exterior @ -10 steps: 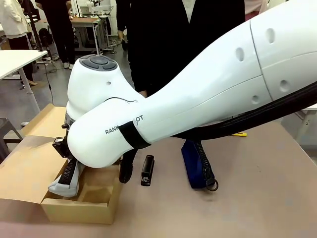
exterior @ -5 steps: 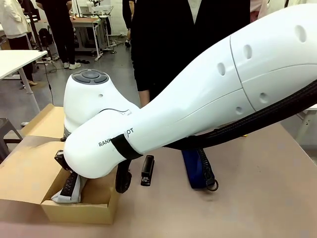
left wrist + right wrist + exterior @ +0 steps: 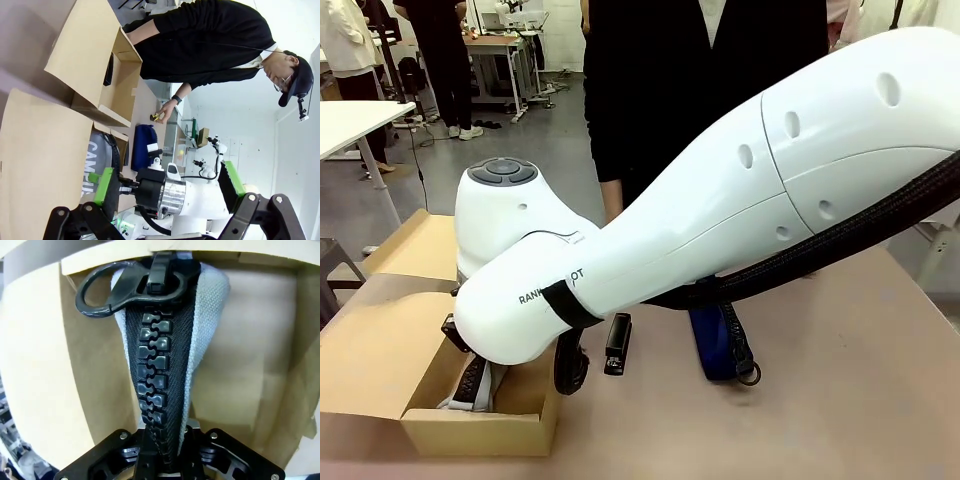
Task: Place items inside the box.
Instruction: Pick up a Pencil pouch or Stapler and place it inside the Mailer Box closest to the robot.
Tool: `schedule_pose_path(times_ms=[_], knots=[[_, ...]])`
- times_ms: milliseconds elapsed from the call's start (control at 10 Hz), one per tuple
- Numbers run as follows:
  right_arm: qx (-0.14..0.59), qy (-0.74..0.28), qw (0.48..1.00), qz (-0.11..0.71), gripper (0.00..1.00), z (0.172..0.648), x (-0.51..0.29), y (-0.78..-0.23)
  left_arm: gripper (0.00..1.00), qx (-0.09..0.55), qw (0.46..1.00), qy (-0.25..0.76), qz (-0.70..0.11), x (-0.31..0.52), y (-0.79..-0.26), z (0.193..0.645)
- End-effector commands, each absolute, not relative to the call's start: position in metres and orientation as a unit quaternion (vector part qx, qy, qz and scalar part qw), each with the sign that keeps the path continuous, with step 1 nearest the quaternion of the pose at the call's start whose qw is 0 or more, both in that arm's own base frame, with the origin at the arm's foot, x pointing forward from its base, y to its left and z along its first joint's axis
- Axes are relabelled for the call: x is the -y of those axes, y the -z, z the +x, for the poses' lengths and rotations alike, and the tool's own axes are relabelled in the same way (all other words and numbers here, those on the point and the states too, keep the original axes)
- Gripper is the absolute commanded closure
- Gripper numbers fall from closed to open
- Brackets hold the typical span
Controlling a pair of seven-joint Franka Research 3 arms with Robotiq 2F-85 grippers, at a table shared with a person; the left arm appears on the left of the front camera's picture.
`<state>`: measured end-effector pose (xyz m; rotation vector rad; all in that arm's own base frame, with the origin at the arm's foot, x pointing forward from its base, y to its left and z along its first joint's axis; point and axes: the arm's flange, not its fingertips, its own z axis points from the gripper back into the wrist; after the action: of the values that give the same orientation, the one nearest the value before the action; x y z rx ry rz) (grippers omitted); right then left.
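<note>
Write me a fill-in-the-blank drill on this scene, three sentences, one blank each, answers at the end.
1. The right gripper is shut on the ___ zip pouch, down inside the box.
2. The stapler lying on the table outside the box is ___ in colour.
3. The left gripper holds nothing; its jaws stand ___.

Missing words: grey; black; open.

Right arm [image 3: 720, 220]: white shell, grey joint cap [image 3: 502, 170], black strap [image 3: 565, 300], braided black cable [image 3: 840, 235]. Left gripper [image 3: 167, 182] black, green pads [image 3: 103, 185].
</note>
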<state>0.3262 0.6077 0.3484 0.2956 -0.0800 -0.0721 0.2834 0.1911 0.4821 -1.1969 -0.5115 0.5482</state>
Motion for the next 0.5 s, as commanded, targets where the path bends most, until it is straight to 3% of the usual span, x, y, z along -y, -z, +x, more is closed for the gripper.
schedule_pose_path(times_ms=[0, 100, 200, 300, 400], knots=[[0.050, 0.059, 0.986, 0.147, 0.95, 0.3245, -0.6138, -0.3521, 0.00, 0.240, 0.760, -0.244, -0.553, -0.1904, -0.4815, 0.2813], [0.048, 0.062, 0.986, 0.150, 0.95, 0.3247, -0.6138, -0.3521, 0.00, 0.240, 0.760, -0.244, -0.553, -0.1904, -0.4815, 0.2813], [0.049, 0.064, 0.985, 0.156, 0.59, 0.3250, -0.6136, -0.3525, 0.00, 0.240, 0.760, -0.244, -0.553, -0.1904, -0.4815, 0.2813], [0.050, 0.062, 0.984, 0.158, 0.35, 0.3256, -0.6125, -0.3532, 0.00, 0.240, 0.760, -0.244, -0.553, -0.1904, -0.4815, 0.2813], [0.051, 0.063, 0.984, 0.160, 0.00, 0.3259, -0.6118, -0.3541, 0.00, 0.240, 0.760, -0.244, -0.553, -0.1904, -0.4815, 0.2813]])
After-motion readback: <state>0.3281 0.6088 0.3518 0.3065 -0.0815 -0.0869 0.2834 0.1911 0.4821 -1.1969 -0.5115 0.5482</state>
